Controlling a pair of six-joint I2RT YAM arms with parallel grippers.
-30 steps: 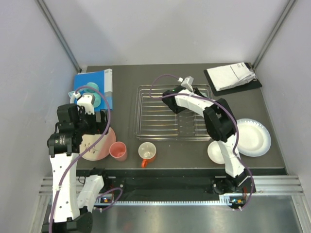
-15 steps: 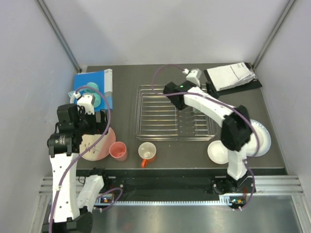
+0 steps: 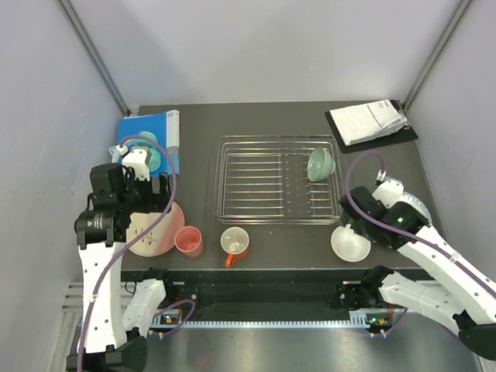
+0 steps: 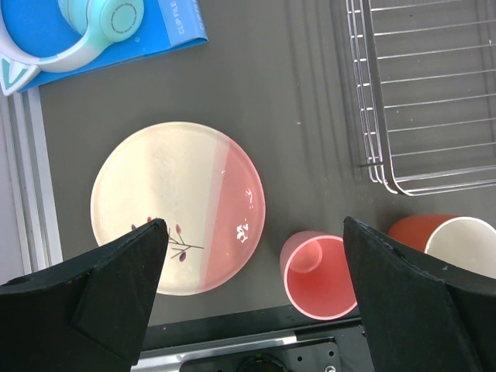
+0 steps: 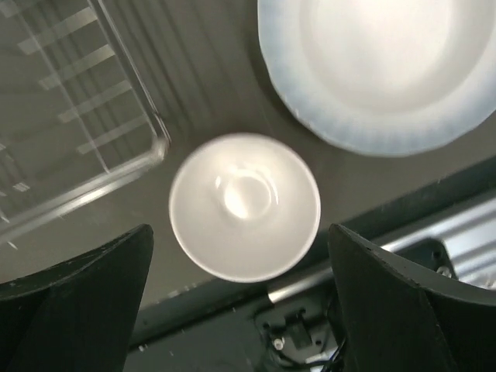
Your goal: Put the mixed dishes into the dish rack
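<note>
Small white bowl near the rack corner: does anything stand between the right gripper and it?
Nothing visible does. The right gripper hangs open straight above the small white bowl; the dish rack and the larger white dish lie beside it, apart.

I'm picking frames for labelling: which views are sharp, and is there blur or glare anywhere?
Right wrist view: motion-smeared, the bars of the silver wire dish rack streak, and the small white bowl shows a bright hotspot at its centre. Left wrist view: crisp, only small glints on the cream-and-pink plate. Top external view: sharp, evenly lit.
</note>
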